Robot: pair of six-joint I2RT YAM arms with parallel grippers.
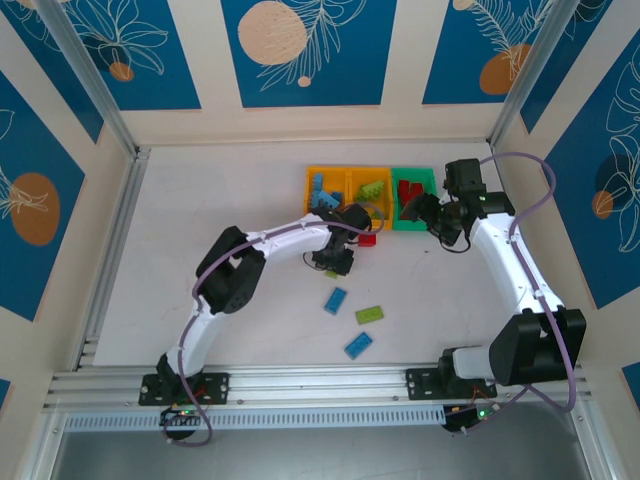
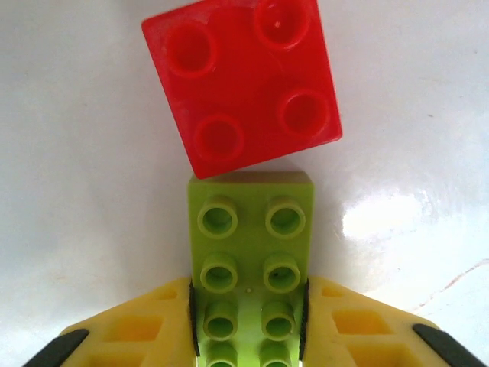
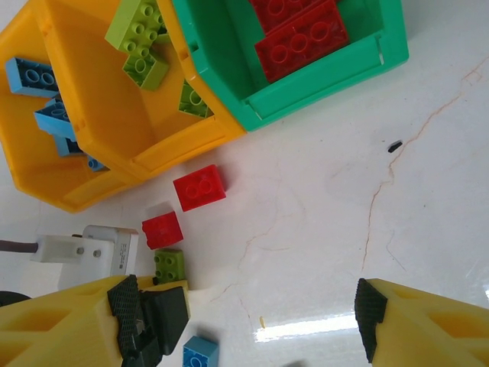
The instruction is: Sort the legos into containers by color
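Observation:
My left gripper [image 2: 249, 321] is shut on a lime green lego [image 2: 250, 260] lying on the white table, its yellow fingers pressed to both long sides. A red lego [image 2: 243, 84] lies tilted against the green one's far end. In the top view the left gripper [image 1: 335, 262] is just in front of the containers [image 1: 370, 172]. The left orange bin [image 3: 46, 180] holds blue legos, the middle orange bin [image 3: 164, 149] green ones, and the green bin [image 3: 306, 95] red ones. My right gripper [image 3: 246, 313] hangs open over the front part of the green bin [image 1: 410, 227].
Two red legos [image 3: 199, 187] [image 3: 162, 229] lie on the table just in front of the orange bins. A blue lego [image 1: 335, 300], a green one [image 1: 369, 314] and another blue one [image 1: 358, 345] lie loose nearer the arm bases. Walls enclose the table on three sides.

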